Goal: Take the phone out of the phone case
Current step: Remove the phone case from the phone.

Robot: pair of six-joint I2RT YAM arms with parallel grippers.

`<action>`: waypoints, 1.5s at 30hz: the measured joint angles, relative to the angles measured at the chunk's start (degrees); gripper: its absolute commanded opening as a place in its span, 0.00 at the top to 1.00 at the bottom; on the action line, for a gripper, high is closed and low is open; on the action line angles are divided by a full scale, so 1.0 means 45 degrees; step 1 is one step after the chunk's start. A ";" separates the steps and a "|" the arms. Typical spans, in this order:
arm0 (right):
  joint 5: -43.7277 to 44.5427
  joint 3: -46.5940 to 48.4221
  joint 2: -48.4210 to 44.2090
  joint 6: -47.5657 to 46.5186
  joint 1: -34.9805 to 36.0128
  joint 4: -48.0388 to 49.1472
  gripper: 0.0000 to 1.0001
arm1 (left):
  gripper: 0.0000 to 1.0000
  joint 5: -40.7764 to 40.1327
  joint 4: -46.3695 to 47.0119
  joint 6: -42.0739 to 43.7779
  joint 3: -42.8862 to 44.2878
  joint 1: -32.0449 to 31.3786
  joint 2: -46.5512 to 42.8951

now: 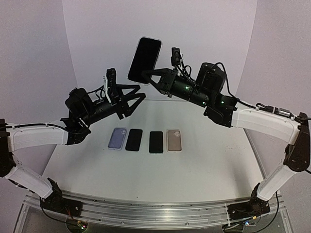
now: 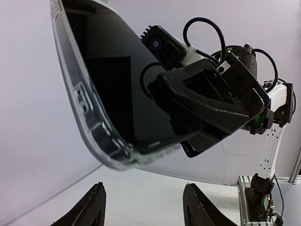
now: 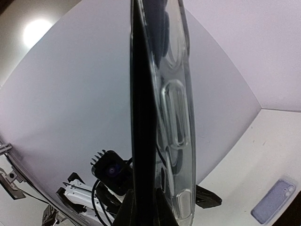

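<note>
Over the far side of the table (image 1: 194,170), your right gripper (image 1: 147,74) is clamped shut on the bottom end of the phone (image 1: 145,54), which sits upright in its clear case (image 3: 176,108), while your left gripper (image 1: 142,91) hangs just below, jaws apart and empty.

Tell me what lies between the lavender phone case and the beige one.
In the top view, a black phone beside the lavender case and another black phone beside the beige case, both flat.
</note>
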 measured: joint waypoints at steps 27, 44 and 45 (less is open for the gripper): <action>-0.0397 0.0501 0.0335 -0.0298 0.0593 0.1183 1.00 | 0.91 0.1658 0.2970 -0.0126 0.0657 0.0005 0.0406; 0.0081 -0.0173 0.0495 0.0425 0.0500 0.2426 1.00 | 1.00 0.0252 0.2157 -0.0572 0.0657 -0.0166 0.0365; 0.0177 -0.0263 0.0500 0.0431 0.0481 0.2454 1.00 | 1.00 0.0144 0.1898 -0.0570 0.0657 -0.0165 0.0345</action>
